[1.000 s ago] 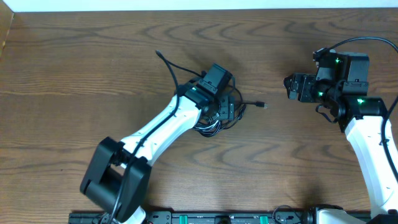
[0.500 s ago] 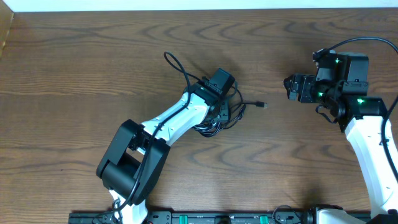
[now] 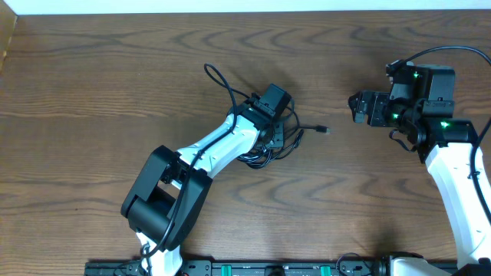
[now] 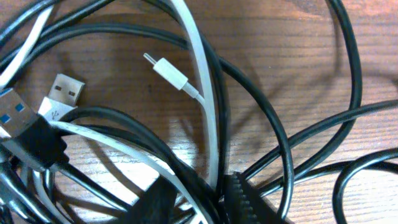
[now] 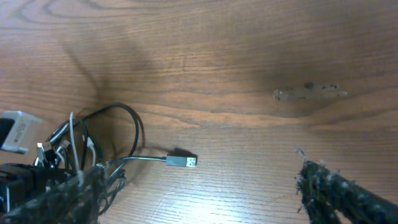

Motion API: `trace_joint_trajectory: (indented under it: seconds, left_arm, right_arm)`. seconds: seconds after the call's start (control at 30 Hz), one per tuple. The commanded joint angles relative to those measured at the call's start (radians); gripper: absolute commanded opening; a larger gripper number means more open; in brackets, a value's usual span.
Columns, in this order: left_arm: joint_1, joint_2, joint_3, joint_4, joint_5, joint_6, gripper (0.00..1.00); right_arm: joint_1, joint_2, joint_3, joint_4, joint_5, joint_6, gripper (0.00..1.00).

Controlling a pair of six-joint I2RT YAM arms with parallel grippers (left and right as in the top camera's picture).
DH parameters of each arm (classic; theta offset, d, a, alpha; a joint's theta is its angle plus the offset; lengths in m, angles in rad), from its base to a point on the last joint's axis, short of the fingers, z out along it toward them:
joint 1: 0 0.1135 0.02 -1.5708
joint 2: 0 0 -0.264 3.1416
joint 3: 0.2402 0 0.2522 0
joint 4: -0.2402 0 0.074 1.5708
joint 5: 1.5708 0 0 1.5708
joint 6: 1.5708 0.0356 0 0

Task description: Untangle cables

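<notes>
The cables (image 3: 261,157) lie in a tangled heap at the table's middle, and one black lead runs right to a loose plug (image 3: 325,129). My left gripper (image 3: 275,138) is down in the heap. In the left wrist view its fingers (image 4: 252,202) are closing around a white cable (image 4: 208,124) and black strands (image 4: 280,134). A small white plug (image 4: 168,71) and a silver USB plug (image 4: 62,93) lie beyond. My right gripper (image 3: 355,107) hovers to the right, open and empty. Its wrist view shows the USB plug (image 5: 183,161) and the heap (image 5: 81,146) ahead of the right gripper (image 5: 200,180).
The left arm's own thicker black wire (image 3: 219,80) loops up behind the arm. Bare wooden table (image 3: 115,92) lies to all sides of the heap, with a pale wall edge (image 3: 230,6) along the back.
The left gripper's jaws have been closing in on the cable strands, and the left arm's elbow has shifted right. The right arm has stayed in place.
</notes>
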Motion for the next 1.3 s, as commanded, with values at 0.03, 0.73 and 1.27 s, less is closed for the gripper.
trace_joint_trajectory:
  seconds: [0.03,0.73,1.27]
  left_arm:
    - [-0.014,0.031,-0.016,0.013,-0.017,-0.003,0.22]
    - [0.106,-0.331,0.076,0.029,0.166,0.040,0.07]
    - [0.271,-0.415,0.076,0.017,0.571,-0.033,0.07]
  right_arm:
    - [0.000,0.007,0.022,0.001,-0.005,0.008,0.92]
    - [0.053,0.009,0.022,0.098,-0.161,0.035,0.88]
    - [0.163,0.010,0.022,0.212,-0.223,0.233,0.76]
